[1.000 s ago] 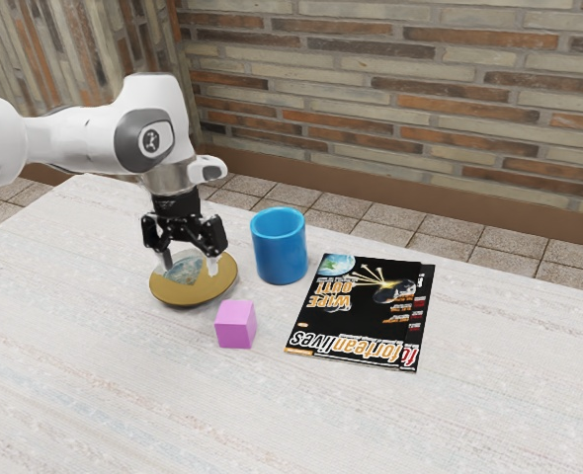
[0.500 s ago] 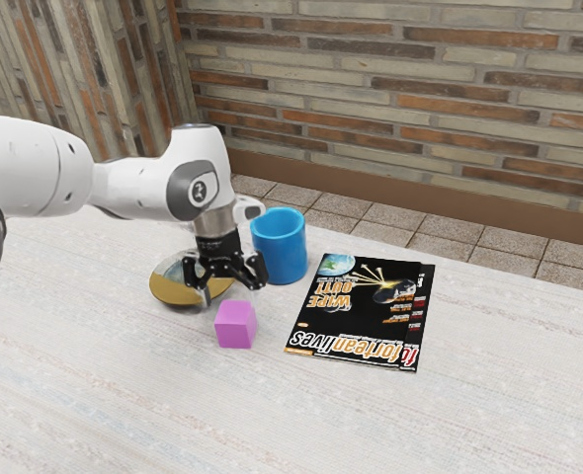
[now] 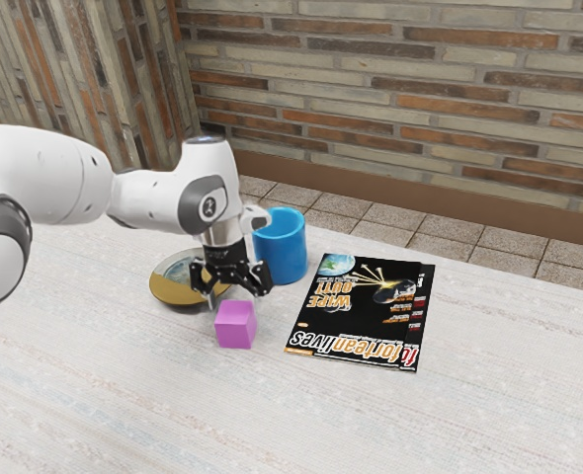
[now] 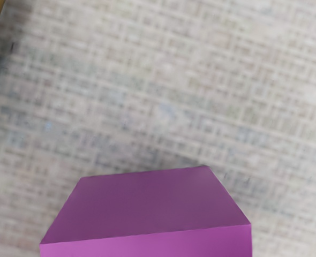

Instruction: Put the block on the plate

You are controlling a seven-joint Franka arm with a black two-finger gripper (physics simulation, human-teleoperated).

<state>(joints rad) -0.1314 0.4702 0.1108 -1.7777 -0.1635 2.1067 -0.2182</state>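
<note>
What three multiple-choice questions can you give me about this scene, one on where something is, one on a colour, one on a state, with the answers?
1. Where is the block?
A) On the table, beside the plate
B) On the plate
C) Up in the air

2. What colour is the cup?
A) Red
B) White
C) Blue

3. How do the fingers of the hand stand?
A) Pressed together
B) Spread apart
C) Crossed

Answers:
1: A, as the block sits on the tabletop, with the plate's gold rim off to one side.
2: C, since the cup's whole outer wall is blue.
3: B, because the exterior view shows a gap between the two fingers, just above the block.
</note>
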